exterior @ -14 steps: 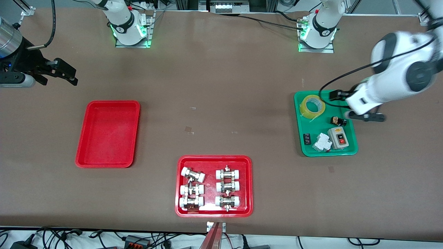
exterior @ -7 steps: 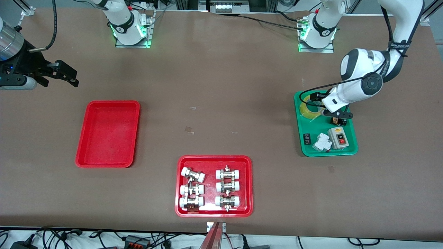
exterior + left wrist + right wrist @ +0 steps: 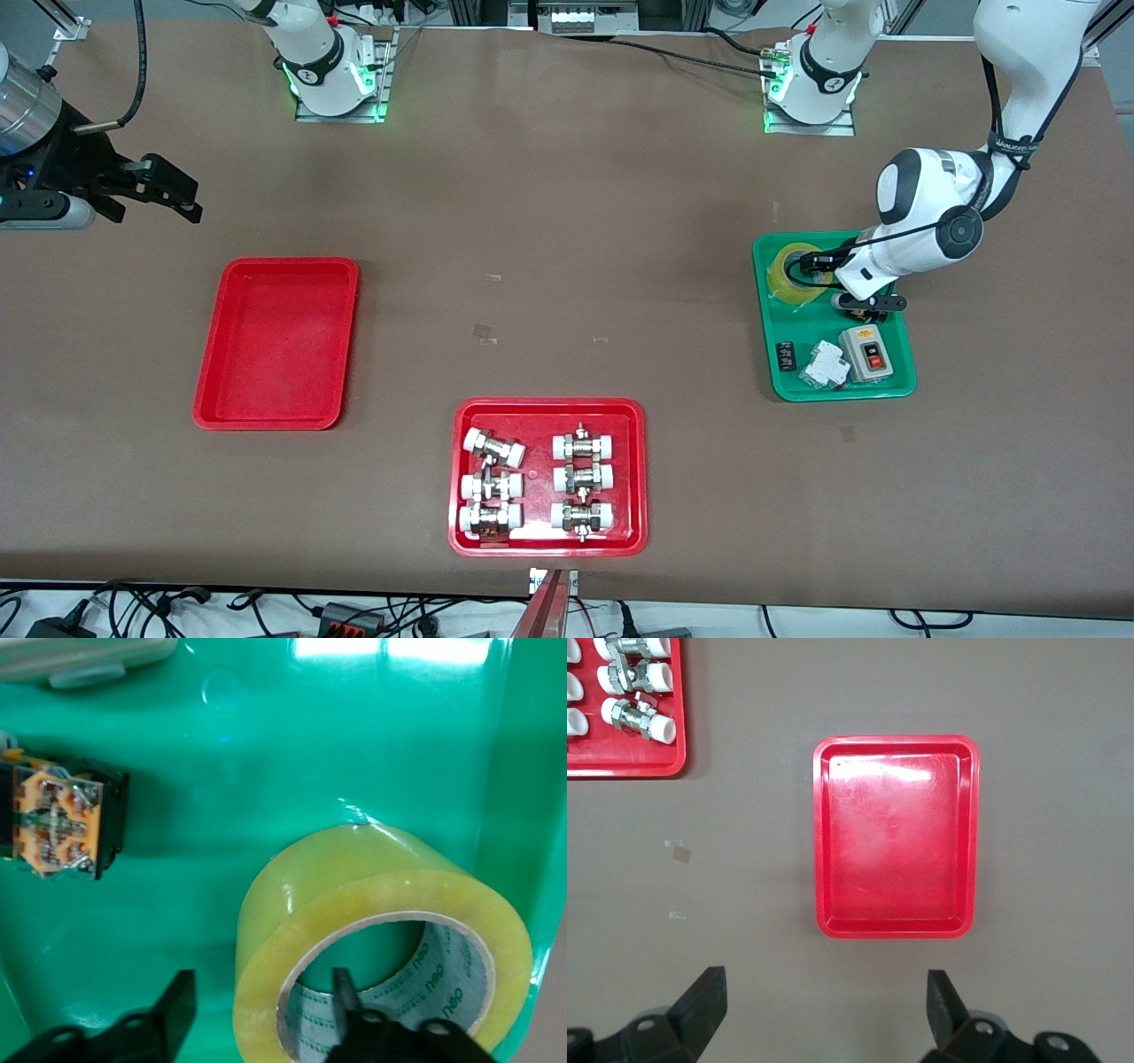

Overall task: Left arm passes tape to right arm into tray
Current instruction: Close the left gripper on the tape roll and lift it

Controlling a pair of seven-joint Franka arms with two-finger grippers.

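The yellow tape roll [image 3: 791,270] lies flat in the green tray [image 3: 783,390] at the left arm's end of the table. My left gripper [image 3: 824,270] is down at the roll and open. In the left wrist view [image 3: 263,997] one finger stands inside the roll's core and the other outside its wall, with the tape [image 3: 354,895] between them and gaps showing. The plain red tray [image 3: 276,343] lies empty toward the right arm's end. My right gripper [image 3: 168,190] hangs open and empty above the table near that tray [image 3: 897,837] and waits.
The green tray also holds an orange-and-black part [image 3: 858,309], a grey switch box [image 3: 869,353], a white breaker [image 3: 824,365] and a small black piece [image 3: 785,355]. A second red tray [image 3: 547,478] with several metal fittings sits nearest the front camera.
My left gripper has swung in over the green tray and dropped onto the tape roll, one finger now in its core. The right arm has barely moved.
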